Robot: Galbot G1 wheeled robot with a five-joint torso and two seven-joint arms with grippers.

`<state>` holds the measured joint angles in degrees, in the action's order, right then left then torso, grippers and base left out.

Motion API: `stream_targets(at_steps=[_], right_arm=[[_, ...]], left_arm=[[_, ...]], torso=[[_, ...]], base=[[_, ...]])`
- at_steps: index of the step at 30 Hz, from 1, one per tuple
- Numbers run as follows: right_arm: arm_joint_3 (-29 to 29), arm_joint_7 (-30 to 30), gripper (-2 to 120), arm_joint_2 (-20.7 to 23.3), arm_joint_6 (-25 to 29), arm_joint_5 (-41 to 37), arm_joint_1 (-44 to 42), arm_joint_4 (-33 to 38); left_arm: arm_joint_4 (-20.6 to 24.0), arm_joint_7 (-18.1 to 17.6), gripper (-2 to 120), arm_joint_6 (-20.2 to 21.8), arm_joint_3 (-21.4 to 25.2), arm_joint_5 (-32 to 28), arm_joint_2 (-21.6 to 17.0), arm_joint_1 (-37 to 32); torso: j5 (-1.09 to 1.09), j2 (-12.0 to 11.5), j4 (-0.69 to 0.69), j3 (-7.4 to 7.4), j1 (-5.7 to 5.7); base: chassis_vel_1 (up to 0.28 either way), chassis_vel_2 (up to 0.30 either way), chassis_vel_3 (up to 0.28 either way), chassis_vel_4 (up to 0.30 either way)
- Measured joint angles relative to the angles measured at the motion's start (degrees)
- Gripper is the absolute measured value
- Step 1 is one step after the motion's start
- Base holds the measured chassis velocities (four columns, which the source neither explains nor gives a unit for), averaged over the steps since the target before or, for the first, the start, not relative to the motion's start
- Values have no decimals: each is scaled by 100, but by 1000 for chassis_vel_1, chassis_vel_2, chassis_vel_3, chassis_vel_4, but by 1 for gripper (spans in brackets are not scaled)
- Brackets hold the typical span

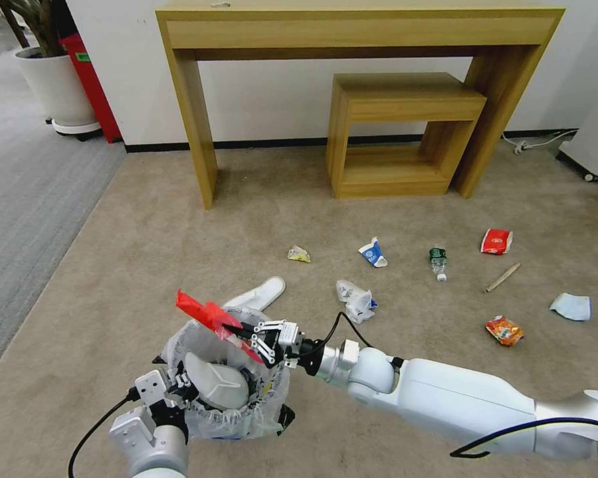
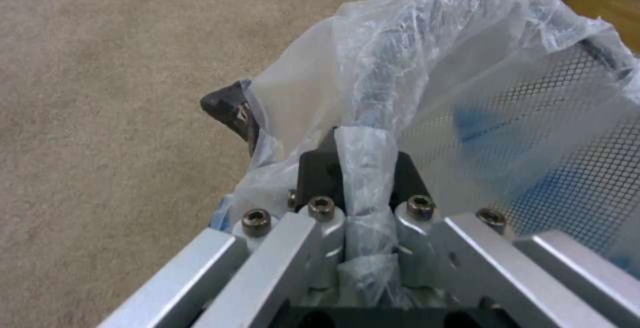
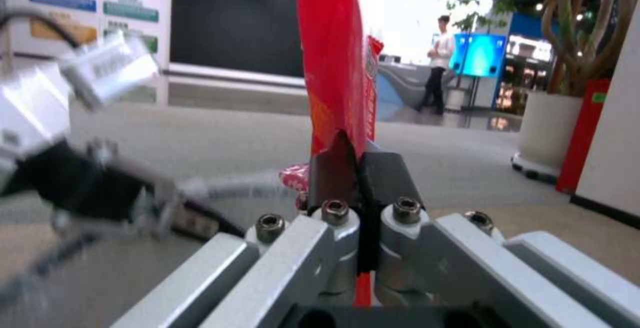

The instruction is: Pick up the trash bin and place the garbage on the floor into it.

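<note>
left gripper [image 2: 363, 168] clamped on trash bin [image 1: 227, 392] liner rim, bin held above beige floor [image 1: 146, 252], mesh wall seen from left wrist, right gripper [image 1: 249, 335] over bin pinching red wrapper [image 1: 209, 317], head view shows bottle [image 1: 438, 261], carton [image 1: 373, 253], no legible text

Crinkly translucent plastic liner [image 2: 427, 57], black mesh bin [image 2: 567, 132], seemingly glossy red wrapper [image 3: 333, 57].
</note>
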<state>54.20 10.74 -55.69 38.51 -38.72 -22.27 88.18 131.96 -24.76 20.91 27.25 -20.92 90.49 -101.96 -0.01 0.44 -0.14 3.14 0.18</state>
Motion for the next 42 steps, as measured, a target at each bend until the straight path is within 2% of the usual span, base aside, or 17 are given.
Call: stream_targets(at_steps=[5,8,9,12,14,15,19,20,22,24,25,27,28,29,31,34,42], right_arm=[[8,-12,0,-40,6,172,-76,-157],[-41,-28,12,-24,15,297,-212,-258],[-41,-28,12,-24,15,297,-212,-258],[-147,-30,26,27,18,372,-338,-257],[-164,-32,28,36,18,381,-354,-251],[-203,-38,36,51,18,399,-380,-239],[-310,-97,48,76,17,431,-425,-165],[-427,-208,55,107,-28,424,-461,-27],[-518,-288,58,134,-66,399,-488,86],[-754,-531,70,212,-199,306,-566,353],[-754,-531,70,212,-199,306,-566,353],[-998,-711,78,300,-304,162,-647,615],[-1113,-736,84,342,-327,118,-683,690],[-1113,-736,84,342,-327,118,-683,690],[-1310,-732,94,445,-342,95,-776,798],[-1420,-701,99,540,-348,125,-875,838],[-1382,-690,100,565,-336,295,-1007,745]], left_arm=[[18,4,3,-1,-17,17,3,-22],[26,8,3,-1,-30,22,1,-31],[26,8,3,-1,-30,22,1,-31],[26,9,3,-1,-35,22,-9,-31],[25,9,3,-1,-37,22,-10,-30],[19,11,3,-1,-44,21,-12,-26],[-6,12,3,-1,-45,13,-16,-11],[-40,12,3,-1,-25,-8,-30,8],[-58,12,3,-1,-5,-25,-39,20],[-108,12,3,4,55,-82,-71,47],[-108,12,3,4,55,-82,-71,47],[-149,12,3,12,101,-120,-97,77],[-169,12,3,15,115,-138,-108,93],[-169,12,3,15,115,-138,-108,93],[-212,10,3,28,110,-177,-118,134],[-242,-1,3,43,94,-213,-117,193],[-257,-9,3,44,25,-251,-97,244]], torso=[[0,0,0,0,0],[1,0,0,0,0],[1,0,0,0,0],[1,0,-1,0,0],[1,0,0,0,0],[1,0,0,0,0],[1,0,0,0,0],[1,0,0,0,0],[1,0,0,0,0],[1,0,0,0,0],[1,0,0,0,0],[1,0,0,0,0],[1,0,0,0,0],[1,0,0,0,0],[1,0,0,0,0],[1,0,-1,0,0],[1,0,0,0,0]], base=[[0,0,0,0],[0,0,0,0],[0,0,0,0],[0,0,0,0],[0,0,0,0],[0,0,0,0],[0,0,0,0],[0,0,0,0],[0,0,0,0],[0,0,0,0],[0,0,0,0],[0,0,0,0],[0,0,0,0],[0,0,0,0],[0,0,0,0],[0,0,0,0],[0,0,0,0]])
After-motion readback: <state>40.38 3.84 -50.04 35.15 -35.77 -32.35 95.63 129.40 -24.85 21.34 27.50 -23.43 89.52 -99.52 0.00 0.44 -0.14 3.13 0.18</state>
